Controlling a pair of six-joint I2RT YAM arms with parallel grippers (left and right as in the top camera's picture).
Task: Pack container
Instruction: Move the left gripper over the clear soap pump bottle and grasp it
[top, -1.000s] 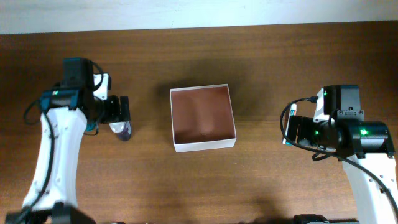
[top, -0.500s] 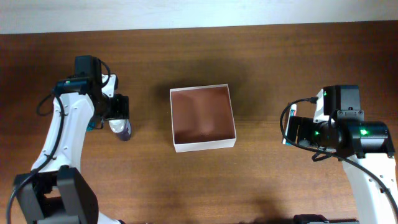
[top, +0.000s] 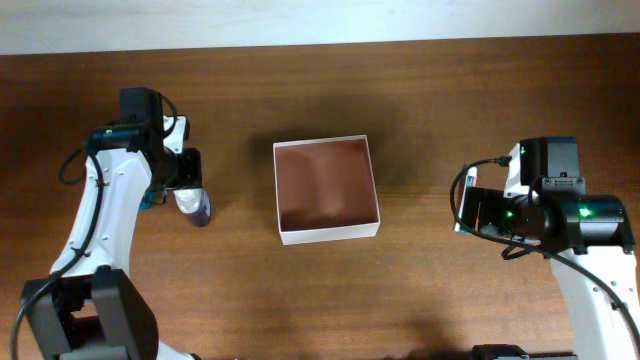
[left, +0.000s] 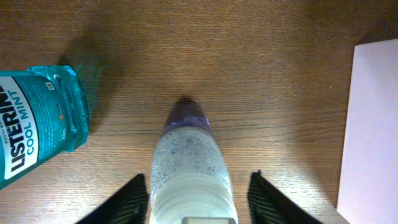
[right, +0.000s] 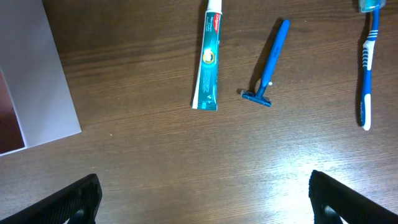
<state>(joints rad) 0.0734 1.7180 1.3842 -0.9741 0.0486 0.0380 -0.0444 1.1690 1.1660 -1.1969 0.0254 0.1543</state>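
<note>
The container (top: 327, 190), a shallow white-walled box with a reddish-brown floor, sits empty at the table's middle. Its white wall (left: 373, 124) shows at the right of the left wrist view. A small purple bottle with a whitish, clear top lies between the fingers of my left gripper (left: 199, 202). The left finger is against the bottle and the right finger (left: 273, 202) stands a little off it. From overhead, the bottle (top: 198, 208) pokes out beyond the left gripper (top: 188, 180). My right gripper (right: 205, 199) stands wide open over bare wood, right of the container (right: 43, 81).
A teal Listerine bottle (left: 34, 124) lies just left of the small bottle. In the right wrist view a toothpaste tube (right: 208, 59), a blue razor (right: 268, 62) and a blue toothbrush (right: 368, 68) lie on the wood ahead of the right gripper.
The left gripper's jaws have narrowed around the small bottle, and the left arm has shifted slightly. The right arm has not moved.
</note>
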